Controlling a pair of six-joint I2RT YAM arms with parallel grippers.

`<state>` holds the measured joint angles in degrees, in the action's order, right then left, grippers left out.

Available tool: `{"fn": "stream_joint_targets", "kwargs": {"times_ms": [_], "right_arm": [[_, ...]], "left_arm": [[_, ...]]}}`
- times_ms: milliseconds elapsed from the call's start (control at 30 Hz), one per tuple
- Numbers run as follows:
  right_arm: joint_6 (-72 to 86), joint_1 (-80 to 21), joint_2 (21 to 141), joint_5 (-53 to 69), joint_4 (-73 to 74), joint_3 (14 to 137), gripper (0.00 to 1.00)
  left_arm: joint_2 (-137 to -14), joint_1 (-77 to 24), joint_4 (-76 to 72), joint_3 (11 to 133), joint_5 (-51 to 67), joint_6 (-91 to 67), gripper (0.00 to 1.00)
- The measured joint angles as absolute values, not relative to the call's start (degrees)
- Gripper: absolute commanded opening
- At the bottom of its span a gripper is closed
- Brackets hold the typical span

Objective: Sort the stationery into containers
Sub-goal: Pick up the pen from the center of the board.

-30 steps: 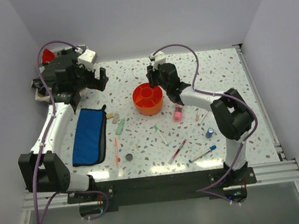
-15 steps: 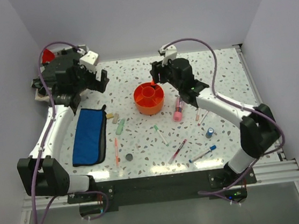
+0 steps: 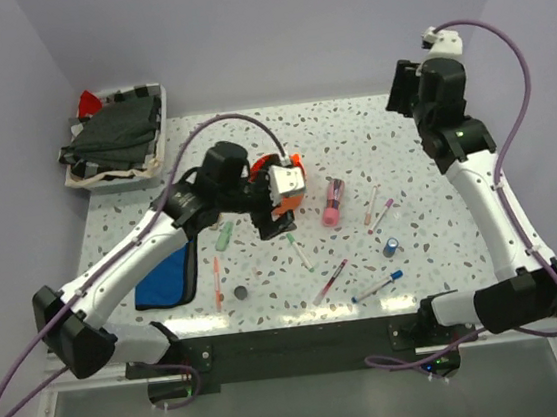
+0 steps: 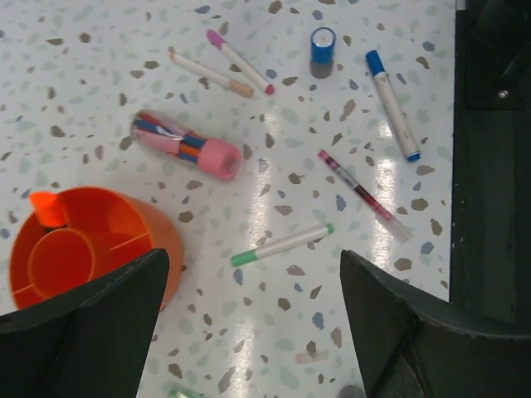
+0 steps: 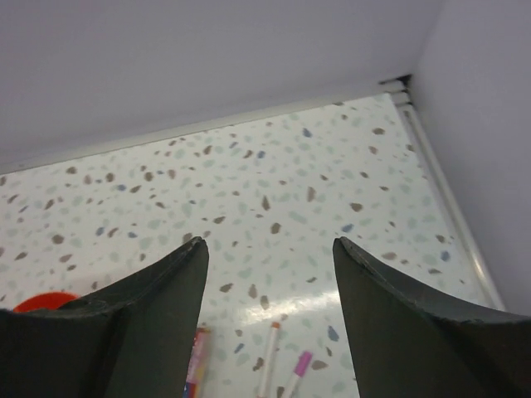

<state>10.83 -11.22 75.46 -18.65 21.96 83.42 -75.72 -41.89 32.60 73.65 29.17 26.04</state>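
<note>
Along the near edge of the table [image 3: 351, 135] lie a blue-capped marker [image 3: 378, 286], a thin red pen [image 3: 332, 280], a dark disc [image 3: 240, 293] and an orange pen [image 3: 216, 281]. Farther in sit a small blue cylinder [image 3: 392, 246], a green-tipped white pen [image 4: 282, 245] and, toward the left edge, the flat blue pouch [image 3: 166, 280], partly hidden under the left arm [image 3: 142, 249]. At mid-table stands the round orange organiser [image 4: 153, 236] with its inner cup, an orange cap [image 4: 48, 207] poking up at its rim. The left gripper [image 4: 253, 257] hangs over it, jaws spread wide and empty. Just right of the organiser lies the fat pink-capped tube [image 3: 331, 202], then a magenta-tipped pen [image 4: 241, 60] and a beige-tipped pen [image 4: 211, 73].

The table is white terrazzo with dark flecks, walled in pale lilac, with a metal rail [image 5: 456, 224] along its right edge.

In the far left corner a white tray [image 3: 119, 176] holds dark cloth [image 3: 119, 131]. The right gripper [image 5: 270, 245] is raised near the far right corner, jaws wide, nothing between them.
</note>
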Motion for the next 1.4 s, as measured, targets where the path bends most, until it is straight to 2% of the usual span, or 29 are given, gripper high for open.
{"fn": "stream_joint_targets", "kwargs": {"times_ms": [167,200,300,367,533,667,800,1200,1300,1400], "right_arm": [[11.3,-5.0,76.1,-25.4,32.8,89.5,0.66],[11.3,-4.0,75.7,-26.1,34.1,89.7,0.66],[11.0,-1.6,73.6,-27.6,37.2,88.5,0.66],[10.9,-0.5,71.6,-28.8,39.2,87.4,0.66],[10.9,1.8,67.4,-30.2,41.8,86.0,0.66],[10.7,2.4,64.5,-31.9,43.1,85.2,0.66],[10.4,2.4,62.3,-32.2,44.1,85.7,0.66],[10.3,2.4,58.0,-32.4,47.4,87.2,0.66],[10.3,2.4,58.0,-32.4,48.1,87.2,0.66],[10.3,2.4,57.8,-32.4,48.6,87.2,0.66]], "left_arm": [[-88.4,-53.4,35.7,80.3,25.1,21.9,0.84],[-91.1,-55.7,36.2,81.7,24.4,21.3,0.78],[-98.7,-61.3,38.0,86.3,22.9,18.6,0.73],[-102.8,-63.4,38.3,89.2,22.3,16.4,0.68],[-110.6,-67.5,37.8,94.0,17.8,11.8,0.64],[-115.9,-71.1,37.3,97.4,14.0,9.5,0.53],[-120.4,-73.3,36.8,99.8,11.9,7.9,0.44],[-132.6,-75.1,35.8,108.9,4.9,6.0,0.39],[-134.3,-75.9,35.5,109.9,3.9,6.0,0.34],[-134.8,-76.7,35.1,110.7,3.0,5.9,0.26]]}}
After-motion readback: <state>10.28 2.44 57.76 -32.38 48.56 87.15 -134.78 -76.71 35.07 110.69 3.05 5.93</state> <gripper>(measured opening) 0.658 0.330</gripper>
